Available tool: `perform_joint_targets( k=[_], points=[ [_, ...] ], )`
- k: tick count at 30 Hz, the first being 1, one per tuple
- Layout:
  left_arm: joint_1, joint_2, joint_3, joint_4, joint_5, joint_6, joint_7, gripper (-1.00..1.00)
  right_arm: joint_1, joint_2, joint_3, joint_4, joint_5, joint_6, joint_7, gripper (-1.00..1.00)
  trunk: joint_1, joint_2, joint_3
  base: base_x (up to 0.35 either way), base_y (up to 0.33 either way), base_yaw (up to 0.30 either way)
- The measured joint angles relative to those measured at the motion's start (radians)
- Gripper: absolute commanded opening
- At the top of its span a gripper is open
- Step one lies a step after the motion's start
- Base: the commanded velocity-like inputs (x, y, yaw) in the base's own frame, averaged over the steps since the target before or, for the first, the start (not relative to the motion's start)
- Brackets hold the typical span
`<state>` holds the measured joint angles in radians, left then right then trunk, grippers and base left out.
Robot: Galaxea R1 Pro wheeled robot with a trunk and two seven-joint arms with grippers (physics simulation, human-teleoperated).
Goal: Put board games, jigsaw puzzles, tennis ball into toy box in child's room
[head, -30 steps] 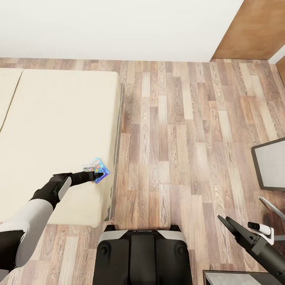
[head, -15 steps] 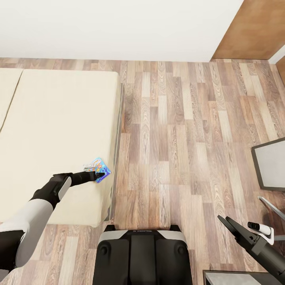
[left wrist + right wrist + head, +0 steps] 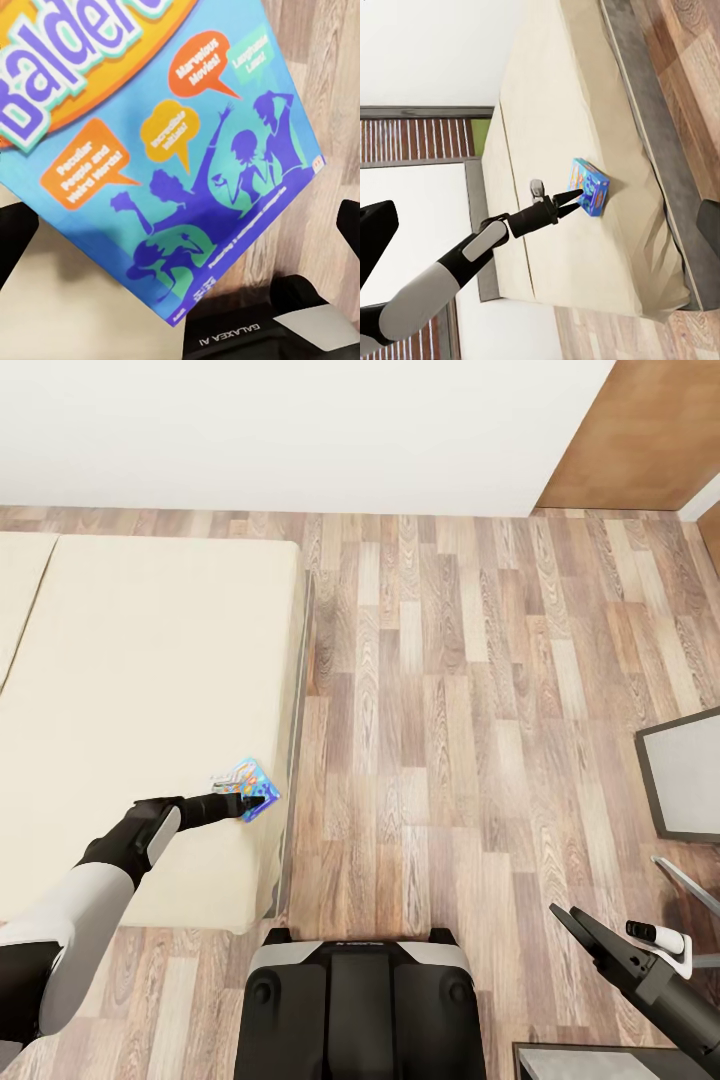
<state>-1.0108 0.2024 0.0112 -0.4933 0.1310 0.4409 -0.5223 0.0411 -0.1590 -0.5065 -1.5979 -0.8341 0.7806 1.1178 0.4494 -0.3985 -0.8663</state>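
Observation:
The small blue board game [image 3: 248, 786] lies on the beige bed [image 3: 140, 680], close to its right-hand edge. In the left wrist view its blue printed lid [image 3: 172, 150] is seen close up, with one corner reaching past the bed edge over the floor. My left gripper [image 3: 244, 799] is open just over the box, its dark fingertips [image 3: 13, 238] spread wide on either side. The right wrist view shows the same box [image 3: 589, 186] with my left arm reaching to it. My right gripper [image 3: 565, 912] hangs open over the floor at the lower right, holding nothing.
Wood-plank floor [image 3: 450, 690] spreads to the right of the bed. A light-grey table corner [image 3: 688, 775] with a dark frame stands at the right edge. A brown door [image 3: 640, 440] is at the far right of the white wall. My base [image 3: 355, 1000] is at the bottom.
The blue box slid slightly toward the bed edge with my left gripper between one second and half a second ago. Nothing has moved since.

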Motion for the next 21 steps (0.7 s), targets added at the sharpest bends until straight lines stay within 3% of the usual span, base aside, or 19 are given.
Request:
perform_joint_targets(
  k=[7, 21],
  points=[
    [0.0, 0.011, -0.001, 0.0, -0.002, 0.001, 0.009, 1.0, 0.0, 0.0, 0.0, 0.0, 0.0, -0.001, 0.0, 1.0, 0.0, 0.0, 0.0, 0.0, 0.0, 0.0],
    [0.001, 0.12, -0.004, 0.0, -0.003, -0.002, -0.001, 1.0, 0.0, 0.001, 0.0, 0.0, 0.001, -0.001, -0.001, 1.0, 0.0, 0.0, 0.0, 0.0, 0.0, 0.0]
  ],
)
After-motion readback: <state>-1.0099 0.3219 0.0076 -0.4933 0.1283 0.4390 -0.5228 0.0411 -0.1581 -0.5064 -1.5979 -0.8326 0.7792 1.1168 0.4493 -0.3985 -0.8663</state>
